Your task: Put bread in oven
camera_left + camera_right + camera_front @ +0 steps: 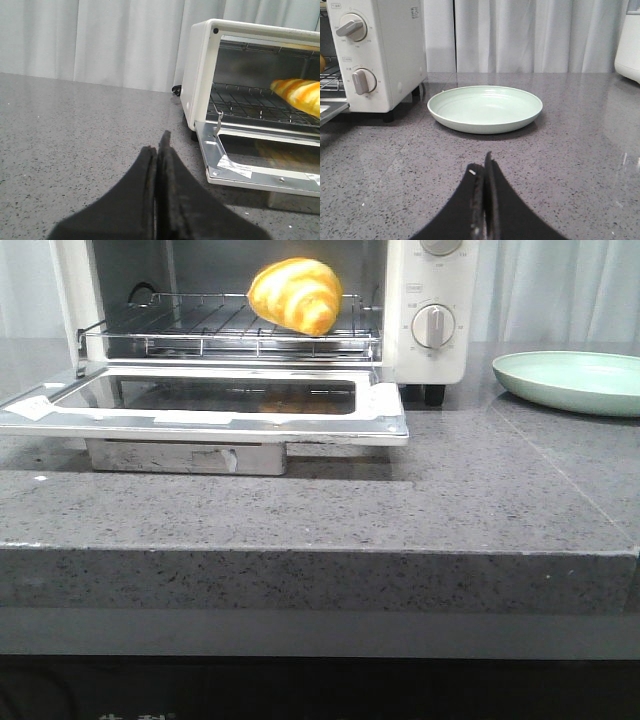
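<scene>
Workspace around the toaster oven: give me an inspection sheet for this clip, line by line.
Surface: grey speckled countertop, dry, no spills seen.
Job's things: croissant-shaped bread lies on the wire rack inside the white toaster oven; glass door folded down open.
Clutter: pale green plate, nothing on it, beside the oven.
Grippers: left claw shut, holding nothing; right claw shut, holding nothing; both low over the counter.
Cables: dark cord end behind the oven.
Surroundings: white curtain; white appliance at the edge.
</scene>
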Tool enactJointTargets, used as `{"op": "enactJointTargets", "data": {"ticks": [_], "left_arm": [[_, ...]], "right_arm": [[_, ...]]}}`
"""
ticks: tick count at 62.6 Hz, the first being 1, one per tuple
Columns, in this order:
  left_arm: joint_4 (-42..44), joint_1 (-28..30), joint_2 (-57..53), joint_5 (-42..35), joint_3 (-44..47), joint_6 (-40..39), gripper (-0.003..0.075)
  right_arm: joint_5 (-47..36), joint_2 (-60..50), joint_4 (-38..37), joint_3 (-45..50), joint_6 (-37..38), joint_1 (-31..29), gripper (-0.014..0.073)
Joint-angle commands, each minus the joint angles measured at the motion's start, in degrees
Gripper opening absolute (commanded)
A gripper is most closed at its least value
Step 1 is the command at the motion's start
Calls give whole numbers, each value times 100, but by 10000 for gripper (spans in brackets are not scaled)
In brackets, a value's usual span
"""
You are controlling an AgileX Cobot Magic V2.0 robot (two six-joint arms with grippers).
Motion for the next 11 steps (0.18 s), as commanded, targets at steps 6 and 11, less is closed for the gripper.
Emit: {"op": "enactJointTargets", "data": {"ticks": [6, 11], "left_arm": [[-14, -54, -115, -458, 136, -11, -18], [-14, -54, -115, -458, 136, -11, -18]], "right_arm": [[-505, -121, -26, 21, -61, -34, -69], [-505, -121, -26, 21, -61, -34, -69]]}}
